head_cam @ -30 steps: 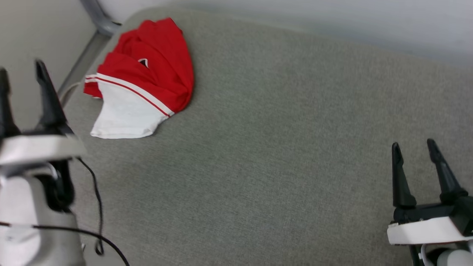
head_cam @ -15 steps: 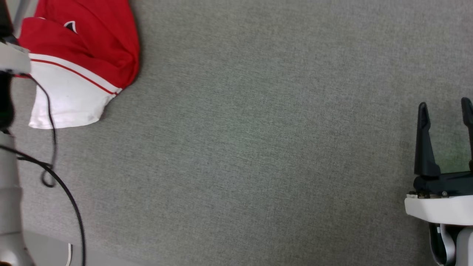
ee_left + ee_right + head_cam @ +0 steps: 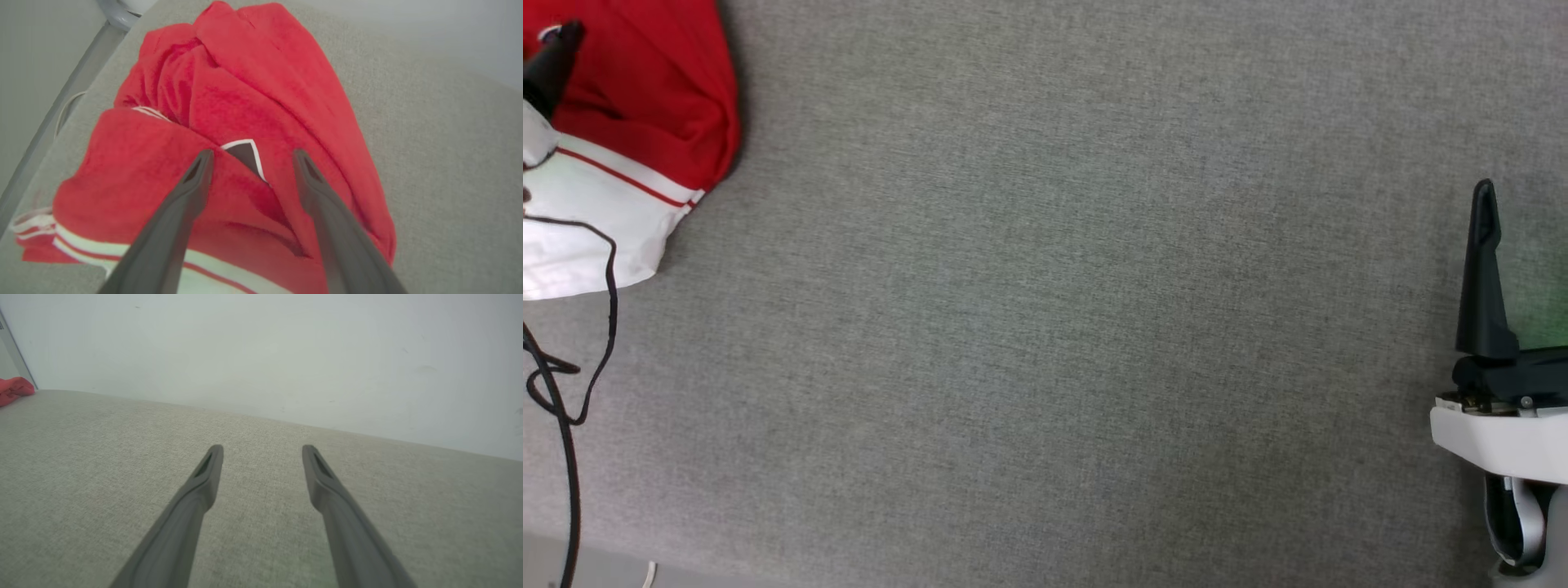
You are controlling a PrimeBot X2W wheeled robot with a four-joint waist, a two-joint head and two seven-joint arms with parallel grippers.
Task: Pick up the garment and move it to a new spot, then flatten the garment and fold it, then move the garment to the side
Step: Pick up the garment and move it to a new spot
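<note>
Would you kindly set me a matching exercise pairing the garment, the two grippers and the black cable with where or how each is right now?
Things:
1. garment
2. left gripper
3. right gripper
4. black cable

States:
A. jaws open over the bare grey surface
B. bunched in a red-and-white heap
C. looped at the head view's left edge
D. jaws open, pointed at the garment

Pairs: 1-B; 2-D; 3-A; 4-C
</note>
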